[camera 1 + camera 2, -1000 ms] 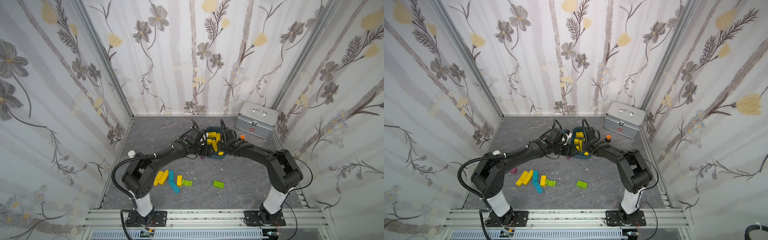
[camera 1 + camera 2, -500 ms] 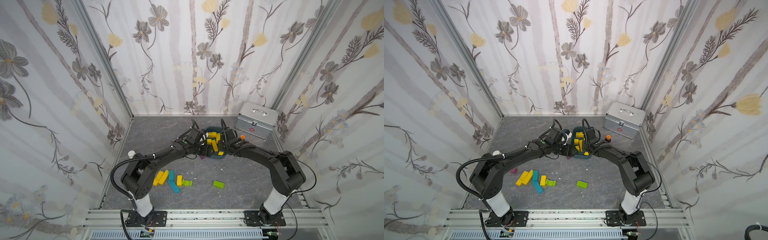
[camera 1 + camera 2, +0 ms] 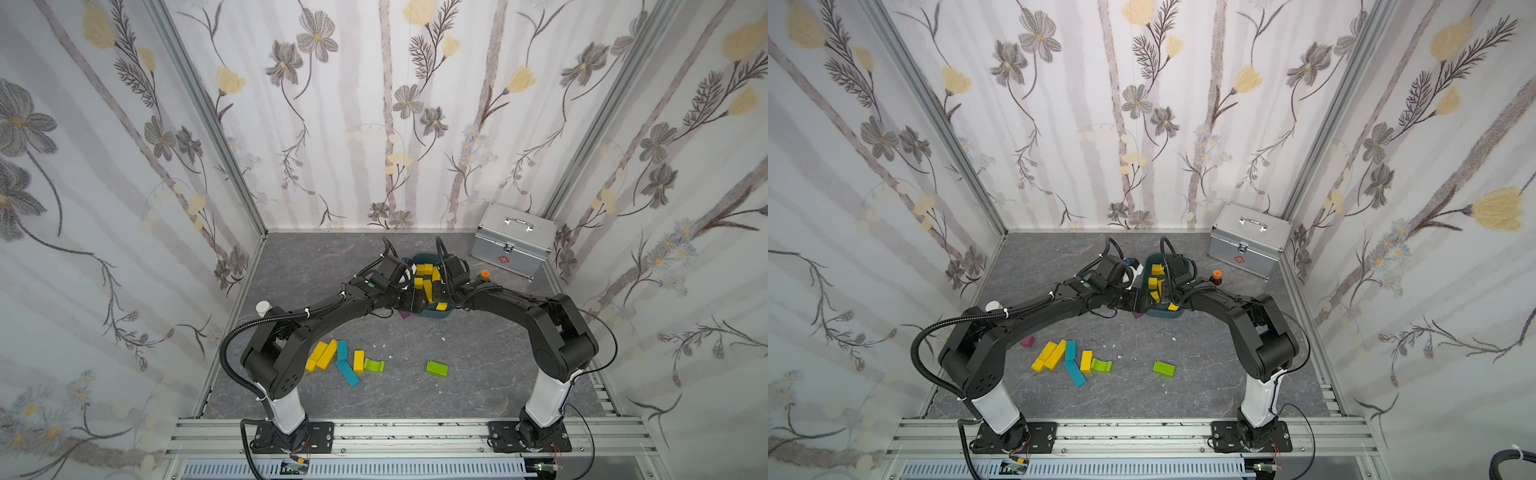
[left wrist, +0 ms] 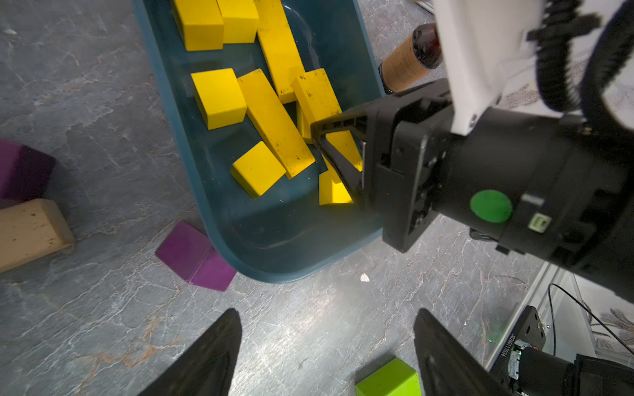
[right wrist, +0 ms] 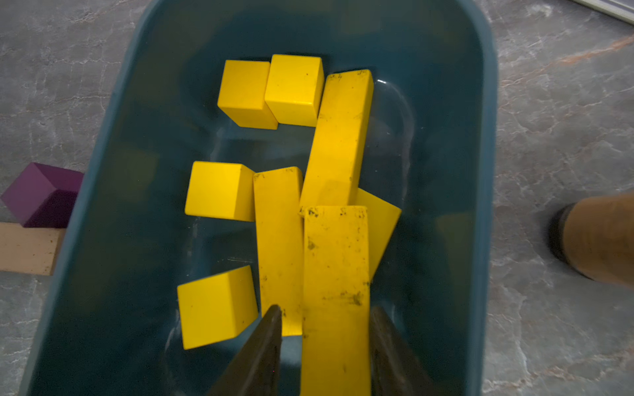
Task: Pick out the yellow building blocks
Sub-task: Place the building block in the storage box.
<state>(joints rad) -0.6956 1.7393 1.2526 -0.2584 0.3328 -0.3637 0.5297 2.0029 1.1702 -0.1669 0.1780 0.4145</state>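
most yellow building blocks point(image 5: 219, 190) lie in the teal bin point(image 3: 440, 316), cubes and bars packed together. three loose yellow blocks point(image 3: 326, 355) rest on the floor point(image 3: 478, 374) at the bin's 7 o'clock in both top views, well apart from both grippers. the right gripper point(image 5: 324, 315), entering from the bin's 3 o'clock side, straddles one scuffed yellow bar point(image 5: 336, 260), one finger against it and a slit beside the other, so whether it clamps cannot be told; the left gripper point(image 4: 326, 329) hangs spread and empty over floor just off the bin's 8 o'clock rim.
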